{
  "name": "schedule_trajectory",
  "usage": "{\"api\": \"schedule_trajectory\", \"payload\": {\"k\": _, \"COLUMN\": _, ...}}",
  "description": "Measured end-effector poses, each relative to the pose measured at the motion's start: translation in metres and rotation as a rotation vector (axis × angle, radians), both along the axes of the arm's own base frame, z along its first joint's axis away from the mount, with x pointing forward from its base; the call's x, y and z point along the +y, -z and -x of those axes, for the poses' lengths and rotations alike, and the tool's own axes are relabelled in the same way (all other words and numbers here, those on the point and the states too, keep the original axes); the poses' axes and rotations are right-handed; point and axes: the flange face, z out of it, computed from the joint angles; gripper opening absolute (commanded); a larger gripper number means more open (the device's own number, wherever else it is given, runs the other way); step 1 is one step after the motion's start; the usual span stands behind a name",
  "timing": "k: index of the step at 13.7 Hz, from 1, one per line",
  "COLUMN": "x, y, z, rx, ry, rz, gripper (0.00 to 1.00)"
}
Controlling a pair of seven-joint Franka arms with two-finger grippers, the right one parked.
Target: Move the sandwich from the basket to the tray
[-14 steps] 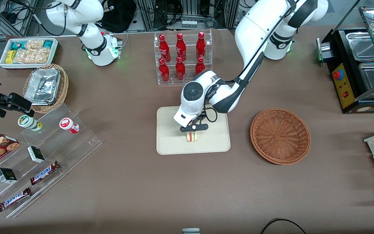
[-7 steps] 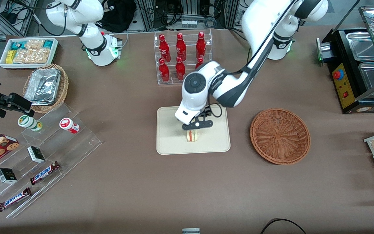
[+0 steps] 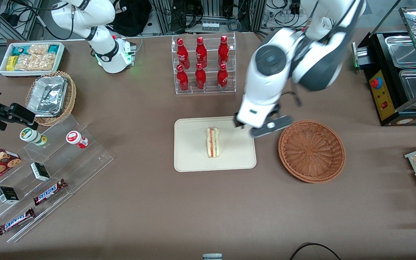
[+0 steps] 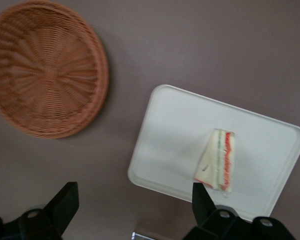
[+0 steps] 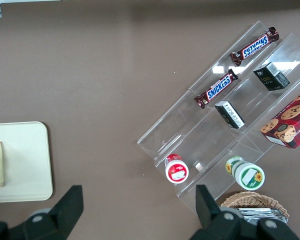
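The sandwich, a white-bread wedge with red and green filling, lies on the cream tray near its middle. It also shows in the left wrist view on the tray. The reddish-brown wicker basket stands empty beside the tray, toward the working arm's end; the wrist view shows it too. My left gripper is raised above the table between the tray's edge and the basket, open and empty, its fingers spread wide.
A clear rack of red bottles stands farther from the front camera than the tray. A black food warmer sits toward the working arm's end. Acrylic steps with snack bars and jars, a foil-tray basket and a white snack bin lie toward the parked arm's end.
My gripper let go of the sandwich, rose off the tray and swung toward the basket. The sandwich stays lying on the tray.
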Motion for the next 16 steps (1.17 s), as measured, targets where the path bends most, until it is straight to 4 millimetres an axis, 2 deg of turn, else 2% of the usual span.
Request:
{"api": "schedule_trajectory", "payload": {"k": 3, "x": 0.067, "y": -0.044, "z": 0.007, "rx": 0.054, "ry": 0.033, "rz": -0.042, "gripper": 1.00}}
{"api": "schedule_trajectory", "payload": {"k": 5, "x": 0.108, "y": -0.063, "z": 0.014, "rx": 0.060, "ry": 0.056, "rz": -0.047, "gripper": 1.00}}
{"api": "schedule_trajectory", "payload": {"k": 7, "x": 0.142, "y": -0.076, "z": 0.029, "rx": 0.072, "ry": 0.112, "rz": -0.054, "gripper": 1.00}}
{"api": "schedule_trajectory", "payload": {"k": 11, "x": 0.194, "y": -0.097, "z": 0.050, "rx": 0.105, "ry": 0.179, "rz": -0.058, "gripper": 1.00}}
{"api": "schedule_trajectory", "payload": {"k": 14, "x": 0.236, "y": -0.113, "z": 0.054, "rx": 0.115, "ry": 0.236, "rz": -0.046, "gripper": 1.00}}
{"api": "schedule_trajectory", "payload": {"k": 16, "x": 0.255, "y": -0.120, "z": 0.051, "rx": 0.105, "ry": 0.256, "rz": -0.036, "gripper": 1.00}}
